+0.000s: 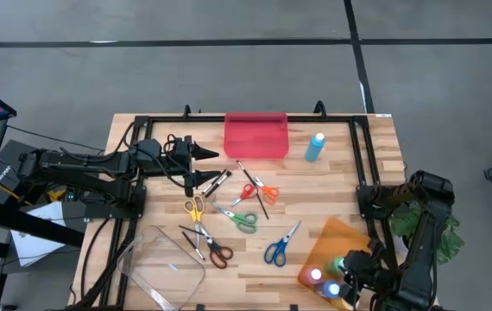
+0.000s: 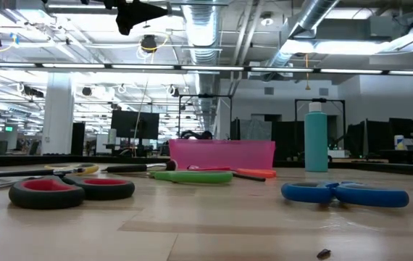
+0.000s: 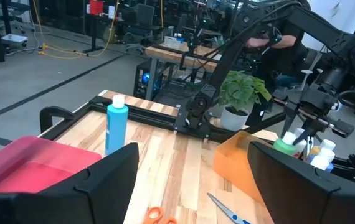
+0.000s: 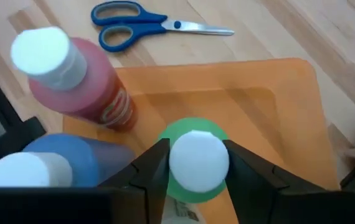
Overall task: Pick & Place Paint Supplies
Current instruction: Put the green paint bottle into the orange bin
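Note:
My right gripper [image 4: 199, 163] hangs over the orange tray [image 4: 271, 106] at the table's near right, its fingers on either side of the white cap of a green paint bottle [image 4: 193, 190]. A red bottle [image 4: 84, 87] and a blue bottle [image 4: 53, 162] stand beside it in the tray. A second blue bottle [image 1: 315, 147] stands upright on the table at the far right. Several scissors [image 1: 244, 220] and thin sticks [image 1: 216, 181] lie flat mid-table. My left gripper [image 1: 205, 168] waits open and level above the table's left part. My right gripper has the green bottle's white cap [image 4: 199, 149] between its two fingers [image 4: 156, 168], which lie against its opposite sides. The fingers come slanting down from above. The bottle stands upright inside the orange tray; its base is hidden beneath the cap.
A red tray [image 1: 256, 136] sits at the far middle and a clear tray [image 1: 164, 268] at the near left. Blue-handled scissors [image 1: 279, 246] lie just left of the orange tray. A black frame [image 1: 362, 155] runs along the table's edges.

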`<state>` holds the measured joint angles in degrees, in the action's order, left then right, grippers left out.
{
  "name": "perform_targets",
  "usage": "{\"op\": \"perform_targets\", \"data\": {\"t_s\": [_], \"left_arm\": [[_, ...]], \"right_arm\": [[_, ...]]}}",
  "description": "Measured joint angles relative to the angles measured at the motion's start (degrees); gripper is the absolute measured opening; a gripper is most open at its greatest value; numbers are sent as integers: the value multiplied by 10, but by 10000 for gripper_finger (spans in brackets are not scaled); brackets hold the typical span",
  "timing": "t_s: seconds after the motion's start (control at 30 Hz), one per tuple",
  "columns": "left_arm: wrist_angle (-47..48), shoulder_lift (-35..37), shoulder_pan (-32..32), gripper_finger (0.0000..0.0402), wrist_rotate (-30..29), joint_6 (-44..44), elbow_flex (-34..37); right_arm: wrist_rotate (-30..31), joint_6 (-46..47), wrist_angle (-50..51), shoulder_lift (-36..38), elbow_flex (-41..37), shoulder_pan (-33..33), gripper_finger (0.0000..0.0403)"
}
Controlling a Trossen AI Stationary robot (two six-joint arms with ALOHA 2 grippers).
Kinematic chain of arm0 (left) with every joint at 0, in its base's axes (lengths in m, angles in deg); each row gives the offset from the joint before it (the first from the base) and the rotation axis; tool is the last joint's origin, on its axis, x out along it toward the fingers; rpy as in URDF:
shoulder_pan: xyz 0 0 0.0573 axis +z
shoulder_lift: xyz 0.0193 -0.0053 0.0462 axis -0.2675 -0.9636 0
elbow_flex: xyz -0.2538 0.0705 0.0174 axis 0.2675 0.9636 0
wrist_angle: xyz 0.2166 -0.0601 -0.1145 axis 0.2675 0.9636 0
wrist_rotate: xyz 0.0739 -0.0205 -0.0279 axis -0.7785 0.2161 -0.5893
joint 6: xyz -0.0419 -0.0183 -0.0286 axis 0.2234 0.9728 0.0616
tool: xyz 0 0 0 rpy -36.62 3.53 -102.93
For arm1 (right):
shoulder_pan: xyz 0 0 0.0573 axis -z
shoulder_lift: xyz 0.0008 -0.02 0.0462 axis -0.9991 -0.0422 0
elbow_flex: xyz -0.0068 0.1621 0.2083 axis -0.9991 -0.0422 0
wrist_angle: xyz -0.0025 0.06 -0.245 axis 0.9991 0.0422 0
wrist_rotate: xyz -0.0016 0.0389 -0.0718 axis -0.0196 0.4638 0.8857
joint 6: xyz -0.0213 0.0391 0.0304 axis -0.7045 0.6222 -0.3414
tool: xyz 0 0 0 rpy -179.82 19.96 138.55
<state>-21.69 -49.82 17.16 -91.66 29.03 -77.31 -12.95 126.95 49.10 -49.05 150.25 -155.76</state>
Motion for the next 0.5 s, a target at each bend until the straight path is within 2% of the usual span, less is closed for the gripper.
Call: {"op": "perform_targets", "data": {"t_s": [0.27,0.5], "left_arm": [[0,0,0,298,0,0,0],[0,0,0,298,0,0,0]], "right_arm": [[2,-57,-46,1,0,0,127],[0,-43,-56,1,0,0,182]]}}
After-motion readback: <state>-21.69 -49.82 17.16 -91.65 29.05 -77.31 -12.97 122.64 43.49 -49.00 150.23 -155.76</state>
